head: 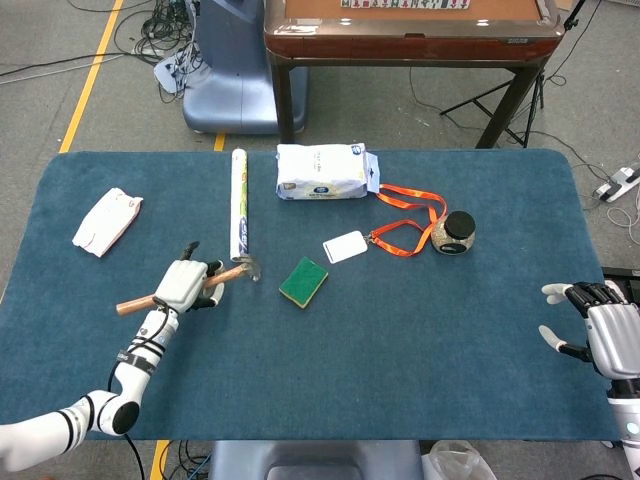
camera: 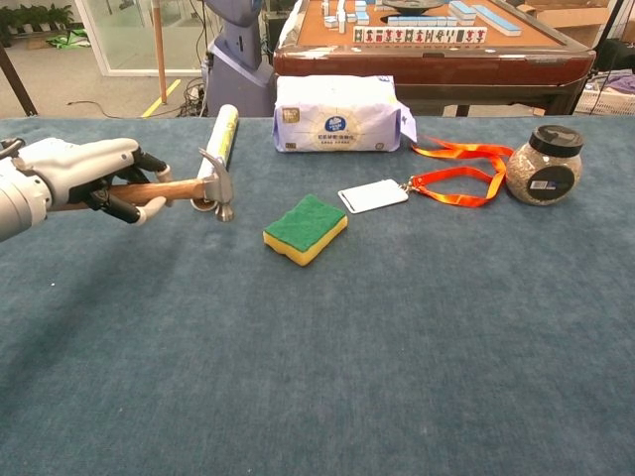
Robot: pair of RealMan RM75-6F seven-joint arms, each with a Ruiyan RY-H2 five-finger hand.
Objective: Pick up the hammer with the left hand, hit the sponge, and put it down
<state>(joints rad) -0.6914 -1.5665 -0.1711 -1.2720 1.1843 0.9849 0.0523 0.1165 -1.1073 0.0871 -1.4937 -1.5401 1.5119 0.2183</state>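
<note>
Bench (head: 420, 340): blue carpeted top, carries everything. Largest item on it is the white tissue pack (head: 322, 172) at the far edge, centre. Just left of it lies a long white roll (head: 239, 203), set lengthwise front to back. A white crumpled bag (head: 107, 220) sits at far left, well apart from the rest.

Left hand (head: 184, 284) is clamped on the wooden handle of the hammer (camera: 189, 188), roughly mid-handle, so the butt end sticks out behind the hand. Hammer is clear of the bench, held near level; steel head points down, close to the near end of the roll. Judgement: the mid-handle grip gives control at some cost of swing leverage, and the raised, level pose suits carrying the head across to the target.

Sponge (camera: 306, 228), green top over yellow base, lies flat on the bench to the right of the hammer head, apart from it, not yet struck. Judgement: pick-up done; strike and set-down remain. The head must travel right and slightly nearer, then drop; the roll beside the head could be clipped.

Right hand (head: 598, 322) hovers above the bench's right edge, fingers apart, holding nothing; well away from the work.

Small items: orange lanyard (head: 410, 215) with white card (head: 345, 246), and a dark-lidded jar (head: 459, 232), all right of the sponge.
</note>
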